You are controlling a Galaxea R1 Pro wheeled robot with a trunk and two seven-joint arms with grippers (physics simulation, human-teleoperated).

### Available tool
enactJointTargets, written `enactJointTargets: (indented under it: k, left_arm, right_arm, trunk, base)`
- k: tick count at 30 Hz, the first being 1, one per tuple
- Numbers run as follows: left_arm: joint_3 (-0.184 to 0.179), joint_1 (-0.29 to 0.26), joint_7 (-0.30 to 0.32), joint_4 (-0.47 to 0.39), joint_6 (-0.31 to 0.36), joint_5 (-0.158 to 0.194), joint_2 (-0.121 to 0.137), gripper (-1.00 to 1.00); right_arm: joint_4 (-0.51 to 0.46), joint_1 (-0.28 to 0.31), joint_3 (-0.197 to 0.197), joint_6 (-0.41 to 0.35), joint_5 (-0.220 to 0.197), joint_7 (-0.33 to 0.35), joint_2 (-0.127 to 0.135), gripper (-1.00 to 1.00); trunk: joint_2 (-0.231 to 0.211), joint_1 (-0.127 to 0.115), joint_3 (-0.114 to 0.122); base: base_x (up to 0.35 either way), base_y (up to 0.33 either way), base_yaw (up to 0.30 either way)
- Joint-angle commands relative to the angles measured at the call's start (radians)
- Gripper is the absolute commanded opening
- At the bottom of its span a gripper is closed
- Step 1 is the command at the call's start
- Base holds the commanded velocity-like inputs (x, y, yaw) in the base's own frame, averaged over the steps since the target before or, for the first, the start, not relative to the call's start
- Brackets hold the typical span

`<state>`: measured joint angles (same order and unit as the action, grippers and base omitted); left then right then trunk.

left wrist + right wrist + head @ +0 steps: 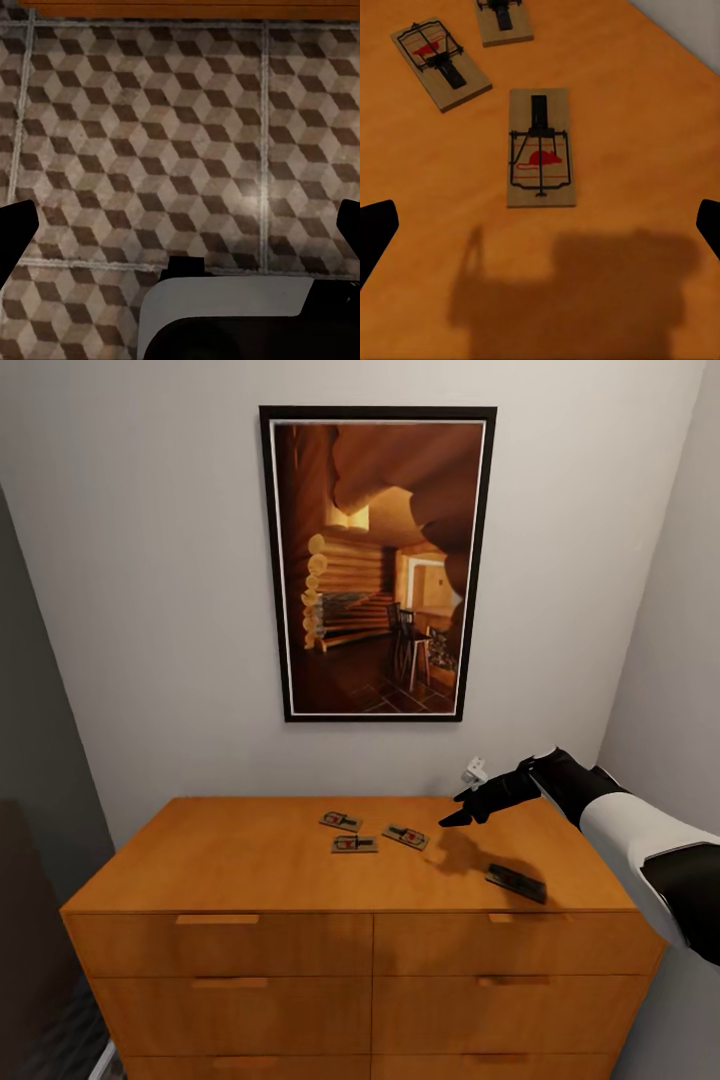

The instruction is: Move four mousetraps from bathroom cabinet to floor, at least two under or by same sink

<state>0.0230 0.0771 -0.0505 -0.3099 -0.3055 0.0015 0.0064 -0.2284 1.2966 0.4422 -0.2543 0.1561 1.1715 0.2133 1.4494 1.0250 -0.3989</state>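
Note:
The orange-brown cabinet (250, 860) stands against the wall, with mousetraps lying flat on its top. Three sit close together near the back middle: one (340, 821), one (355, 844) and one (405, 836). Another flat, darker-looking mousetrap (516, 882) lies near the right front edge. My right gripper (462, 812) hovers open above the top, just right of the cluster. In the right wrist view the gripper (540, 232) is empty, with the nearest mousetrap (541, 148) ahead and two more (439, 64) (502, 19) beyond. My left gripper (180, 229) hangs open over the cube-patterned bathroom floor (150, 150).
A framed picture (377, 565) hangs on the wall above the cabinet, and a small white fitting (475, 770) sticks out of my right gripper. Side walls close in left and right (670, 660). The cabinet's base (180, 7) edges the floor tiles.

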Motion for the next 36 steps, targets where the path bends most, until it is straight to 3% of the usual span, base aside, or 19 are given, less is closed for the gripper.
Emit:
enactJointTargets:
  k: [1,36]
  left_arm:
    - [0.002,0.000,-0.001,-0.001,-0.001,0.000,0.000,1.00]
    - [0.002,0.000,0.000,-0.001,-0.001,0.000,0.000,1.00]
  right_arm:
    - [-0.002,0.000,-0.007,-0.010,0.008,0.005,0.000,1.00]
    - [0.006,0.000,-0.007,-0.010,0.010,0.004,0.000,1.00]
  trunk:
    - [0.001,0.000,-0.002]
    - [0.001,0.000,-0.057]
  base:
    - [0.000,0.000,0.000]
    - [0.018,0.018,0.000]
